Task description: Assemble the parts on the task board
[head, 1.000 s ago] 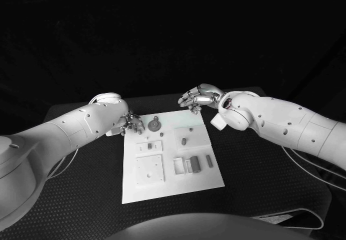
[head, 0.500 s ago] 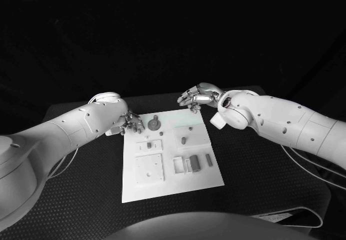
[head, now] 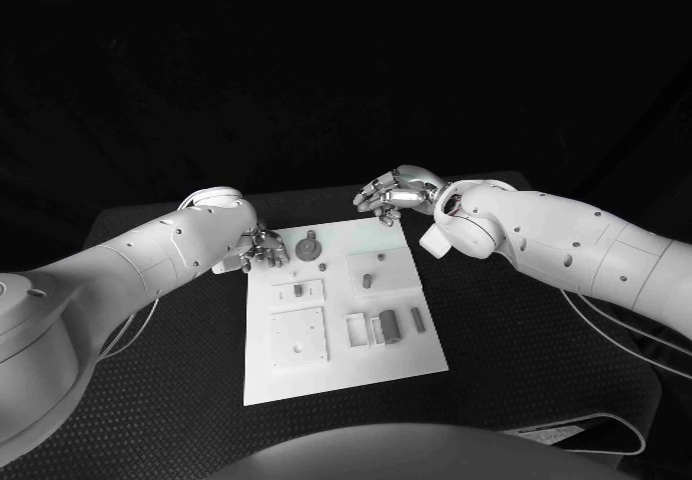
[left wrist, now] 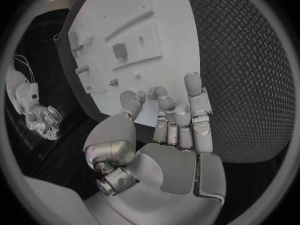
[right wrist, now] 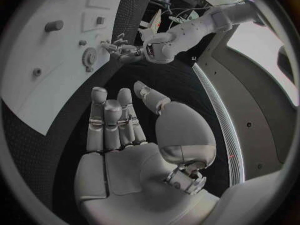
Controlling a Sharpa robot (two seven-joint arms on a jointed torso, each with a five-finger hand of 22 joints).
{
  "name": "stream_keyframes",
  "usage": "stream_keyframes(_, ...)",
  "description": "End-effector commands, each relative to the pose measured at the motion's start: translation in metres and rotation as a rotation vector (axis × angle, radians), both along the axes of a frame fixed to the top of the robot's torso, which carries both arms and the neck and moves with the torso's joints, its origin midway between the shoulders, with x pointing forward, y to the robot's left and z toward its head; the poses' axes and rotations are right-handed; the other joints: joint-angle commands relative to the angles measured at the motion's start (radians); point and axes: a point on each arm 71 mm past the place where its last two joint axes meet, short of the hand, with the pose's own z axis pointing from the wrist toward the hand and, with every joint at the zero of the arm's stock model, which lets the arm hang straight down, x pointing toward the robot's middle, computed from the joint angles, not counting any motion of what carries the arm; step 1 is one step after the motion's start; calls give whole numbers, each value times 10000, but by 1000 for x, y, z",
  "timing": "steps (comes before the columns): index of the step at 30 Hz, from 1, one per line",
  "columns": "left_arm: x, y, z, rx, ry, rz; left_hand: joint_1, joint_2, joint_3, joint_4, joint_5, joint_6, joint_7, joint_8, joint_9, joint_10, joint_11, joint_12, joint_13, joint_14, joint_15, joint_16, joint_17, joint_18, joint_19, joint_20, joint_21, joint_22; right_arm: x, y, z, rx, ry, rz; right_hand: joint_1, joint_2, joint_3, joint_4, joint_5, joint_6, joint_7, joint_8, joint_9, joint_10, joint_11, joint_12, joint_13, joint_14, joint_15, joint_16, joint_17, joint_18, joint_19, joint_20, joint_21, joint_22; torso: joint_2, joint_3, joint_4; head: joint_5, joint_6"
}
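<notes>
The white task board (head: 340,345) lies in the middle of the black table, seen also in the wrist views (left wrist: 164,45) (right wrist: 44,85). Small parts stand on it: a round gear-like part (head: 309,248) (right wrist: 89,58) near its far left corner, a short cylinder (head: 366,282) (right wrist: 54,25), and several blocks (head: 387,325) in the middle. My left hand (head: 260,247) (left wrist: 172,135) hovers at the far left corner beside the round part, fingers apart, holding nothing. My right hand (head: 392,195) (right wrist: 122,135) hangs past the far right corner, fingers partly curled, palm bare.
A square recessed plate (head: 300,337) sits on the board's near left. Black textured table mat (head: 534,340) surrounds the board on all sides. A cable (head: 606,425) trails at the table's near right corner.
</notes>
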Motion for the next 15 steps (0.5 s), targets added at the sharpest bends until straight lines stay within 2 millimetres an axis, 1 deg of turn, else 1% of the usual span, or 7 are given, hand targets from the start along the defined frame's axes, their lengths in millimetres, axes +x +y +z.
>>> stream_keyframes(1,-1,-2,-1,-122,151,-99,29,160,69,-3,-32,-89,162,-45,1,-36,67,-43,11,-25,45,-60,16,-141,-80,0,51,239,-1,2,0,24,21,156,-92,1,-9,33,36,-2,49,-38,-10,-34,16,59,-11,21,-67,-38,-17,146,29,-5,-32,142,2,-4,-7,3,-7)
stream_keyframes(3,-1,-2,-2,-117,162,-78,69,245,91,-31,-31,-85,166,-66,5,-40,71,-46,14,-27,48,-68,26,-141,-89,4,62,239,-1,1,0,22,20,150,-93,1,-9,33,36,-2,49,-38,-10,-34,16,59,-11,21,-67,-38,-17,146,29,-5,-32,142,2,-1,-5,5,-11)
stream_keyframes(5,-1,0,-2,-103,168,-34,164,381,166,-62,-33,-93,170,-94,7,-41,74,-47,17,-26,50,-75,37,-140,-95,2,75,239,-1,1,0,17,21,140,-94,1,-9,33,36,-2,49,-38,-10,-34,16,60,-12,21,-67,-38,-17,146,29,-5,-32,142,1,3,-1,2,-18)
stream_keyframes(6,-1,1,-2,-107,196,-21,362,336,418,-38,-47,-124,183,-142,5,-45,87,-53,18,-31,59,-87,48,-141,-98,10,88,233,-1,1,0,17,21,141,-94,1,-10,33,36,-2,50,-38,-10,-34,16,60,-12,21,-67,-38,-17,146,29,-5,-32,142,1,5,1,-6,-31)
stream_keyframes(8,-1,2,-2,-166,240,32,485,386,598,6,-50,-127,199,-175,11,-43,102,-54,22,-29,76,-92,62,-141,-100,21,105,235,-1,2,0,22,23,155,-95,1,-10,34,36,-2,49,-38,-10,-34,16,60,-12,21,-67,-38,-17,146,29,-5,-32,142,0,5,2,-11,-37)
stream_keyframes(12,-1,1,-2,-280,320,34,659,479,782,17,-49,-126,219,-213,27,-48,122,-55,28,-32,97,-100,81,-141,-109,40,131,238,-1,2,0,24,22,156,-97,2,-10,35,36,-1,49,-38,-10,-33,16,61,-12,21,-67,-37,-17,146,30,-5,-31,142,8,2,-4,-7,-37)
stream_keyframes(15,-2,0,-3,-396,381,39,781,610,886,2,-49,-106,224,-226,43,-42,128,-49,34,-29,104,-97,98,-141,-109,48,155,242,-1,2,0,23,25,155,-98,2,-11,35,36,-1,49,-37,-10,-33,16,62,-12,21,-67,-37,-17,146,30,-5,-31,142,1,-4,3,-8,-50)
